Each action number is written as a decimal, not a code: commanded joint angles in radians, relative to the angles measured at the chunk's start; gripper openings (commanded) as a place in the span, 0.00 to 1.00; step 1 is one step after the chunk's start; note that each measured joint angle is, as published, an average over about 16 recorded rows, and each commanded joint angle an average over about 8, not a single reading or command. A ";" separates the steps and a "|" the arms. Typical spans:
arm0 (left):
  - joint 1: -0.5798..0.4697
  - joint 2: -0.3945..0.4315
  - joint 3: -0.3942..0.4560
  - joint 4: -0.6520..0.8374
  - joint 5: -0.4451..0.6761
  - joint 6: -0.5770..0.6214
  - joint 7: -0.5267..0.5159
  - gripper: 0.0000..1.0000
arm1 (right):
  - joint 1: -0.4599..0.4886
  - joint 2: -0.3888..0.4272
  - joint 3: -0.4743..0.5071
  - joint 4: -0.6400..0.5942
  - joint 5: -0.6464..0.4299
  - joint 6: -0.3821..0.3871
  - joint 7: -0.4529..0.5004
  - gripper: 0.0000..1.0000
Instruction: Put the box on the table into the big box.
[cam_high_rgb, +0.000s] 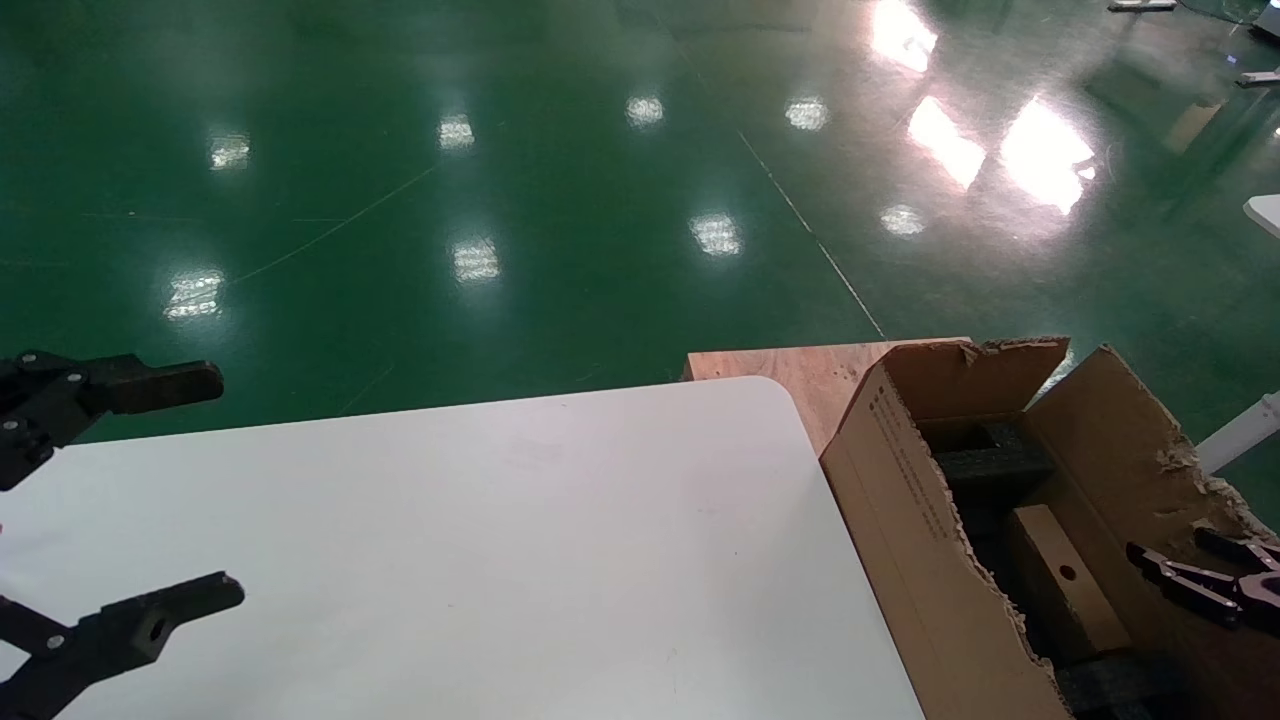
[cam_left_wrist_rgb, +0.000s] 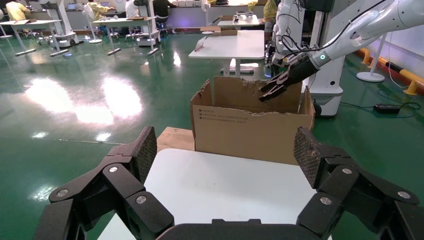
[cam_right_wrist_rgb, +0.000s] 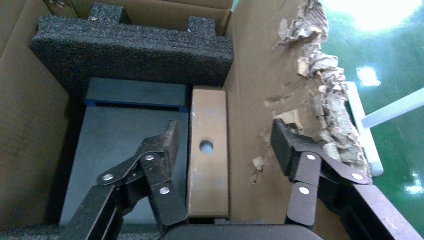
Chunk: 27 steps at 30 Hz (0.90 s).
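Now box inside big box w/ black foam; right pincer open above, left pincer open

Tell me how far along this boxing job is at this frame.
Essentially done: the box already lies inside the big box, beside black foam. The right gripper hangs open above it, holding nothing. The left gripper is open over the table. Only withdrawal appears left.

Glossy green floor (bright light glare), distant white worktables, seated workers
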 joint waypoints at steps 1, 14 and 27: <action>0.000 0.000 0.000 0.000 0.000 0.000 0.000 1.00 | 0.001 0.001 0.000 -0.001 0.002 0.000 0.000 1.00; 0.000 0.000 0.000 0.000 0.000 0.000 0.000 1.00 | -0.013 -0.039 0.072 0.138 0.009 -0.017 -0.042 1.00; 0.000 0.000 0.000 0.000 0.000 0.000 0.000 1.00 | -0.007 -0.138 0.177 0.313 0.030 -0.025 -0.120 1.00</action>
